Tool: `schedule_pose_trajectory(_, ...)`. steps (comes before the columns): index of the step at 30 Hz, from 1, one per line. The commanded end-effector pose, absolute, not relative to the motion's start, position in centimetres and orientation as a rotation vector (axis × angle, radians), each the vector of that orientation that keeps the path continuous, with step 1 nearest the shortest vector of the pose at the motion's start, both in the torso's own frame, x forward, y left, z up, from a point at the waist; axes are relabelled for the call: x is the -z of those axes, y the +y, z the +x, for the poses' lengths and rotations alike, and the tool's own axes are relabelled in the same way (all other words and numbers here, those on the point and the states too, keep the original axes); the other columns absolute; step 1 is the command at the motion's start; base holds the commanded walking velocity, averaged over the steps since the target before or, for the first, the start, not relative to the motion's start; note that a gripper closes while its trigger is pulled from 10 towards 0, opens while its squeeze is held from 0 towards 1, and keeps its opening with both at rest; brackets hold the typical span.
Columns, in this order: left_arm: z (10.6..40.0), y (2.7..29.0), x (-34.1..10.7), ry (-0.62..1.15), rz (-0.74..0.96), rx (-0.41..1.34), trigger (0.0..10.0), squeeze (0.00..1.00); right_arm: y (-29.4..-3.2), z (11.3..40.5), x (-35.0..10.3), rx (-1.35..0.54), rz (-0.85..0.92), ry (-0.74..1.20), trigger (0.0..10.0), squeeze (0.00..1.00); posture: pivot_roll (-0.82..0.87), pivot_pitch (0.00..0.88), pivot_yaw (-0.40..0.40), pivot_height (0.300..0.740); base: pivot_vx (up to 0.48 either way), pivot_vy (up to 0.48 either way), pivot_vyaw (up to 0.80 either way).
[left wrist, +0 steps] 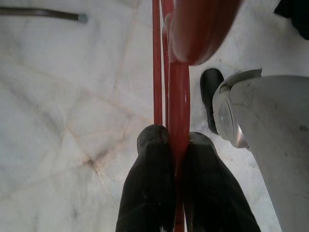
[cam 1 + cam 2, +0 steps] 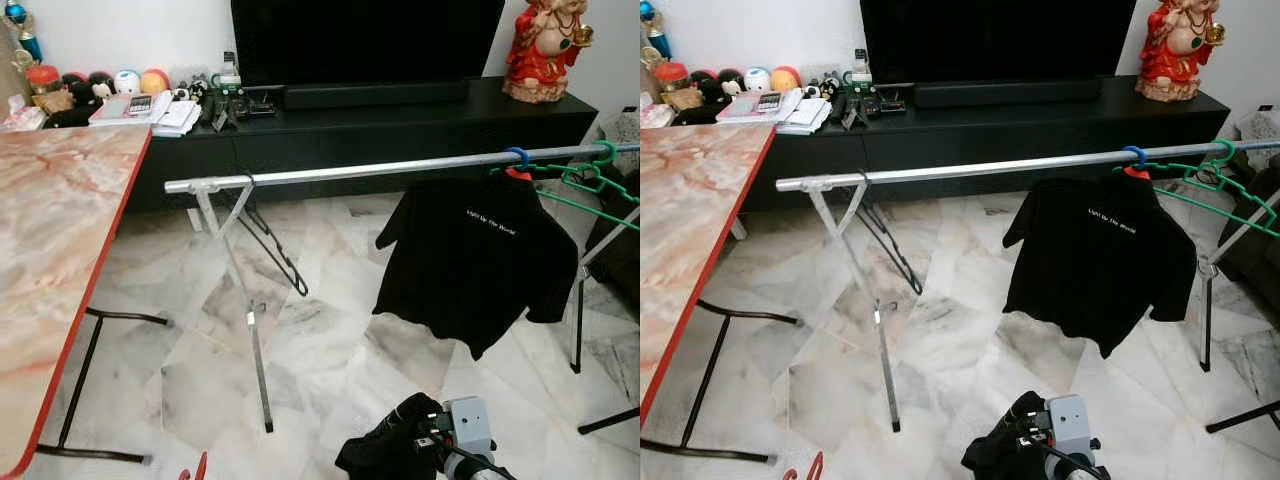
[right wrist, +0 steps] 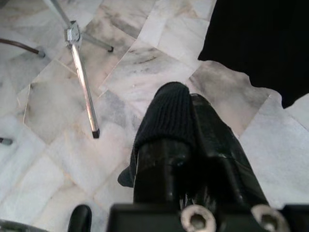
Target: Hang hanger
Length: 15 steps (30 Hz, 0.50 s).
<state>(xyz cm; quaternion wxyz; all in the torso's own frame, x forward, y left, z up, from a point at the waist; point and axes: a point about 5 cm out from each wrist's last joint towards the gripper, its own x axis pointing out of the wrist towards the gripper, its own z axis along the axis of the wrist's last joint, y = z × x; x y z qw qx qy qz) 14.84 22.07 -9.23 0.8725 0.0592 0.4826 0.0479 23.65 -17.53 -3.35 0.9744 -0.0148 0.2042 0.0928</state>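
Low at the frame's bottom, the right gripper (image 3: 193, 140) pinches dark cloth (image 2: 385, 450); the left gripper (image 1: 176, 159) is clamped on the red hanger (image 1: 177, 92). Across mid-frame, the rail (image 2: 400, 168) looks distant, so the hanger may swing, twist or slip before hooking.

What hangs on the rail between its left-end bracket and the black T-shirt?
A black hanger: in the left eye view it hangs on that stretch of the rail from the bracket to the black T-shirt.
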Motion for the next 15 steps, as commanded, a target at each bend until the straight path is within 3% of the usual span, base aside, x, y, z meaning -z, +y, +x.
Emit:
schedule_pose_trajectory(1,13.90,21.88,9.64,1.041,0.135,-0.089,10.0,0.00,-17.35,23.68,3.38,-0.189,-0.033,0.413,10.0,0.00,0.11,0.061,-0.011,0.740,-0.281,0.000,0.00)
schedule_pose_trajectory(7,13.91,21.86,9.63,1.040,0.136,-0.087,10.0,0.00,-17.07,23.73,3.34,-0.194,-0.034,0.408,10.0,0.00,0.11,0.062,-0.010,0.740,-0.279,0.000,0.61)
schedule_pose_trajectory(15,13.99,21.67,9.64,1.037,0.133,-0.080,10.0,0.00,-17.23,23.81,3.21,-0.187,-0.025,0.397,10.0,0.00,0.11,0.062,-0.010,0.740,-0.280,0.000,0.00)
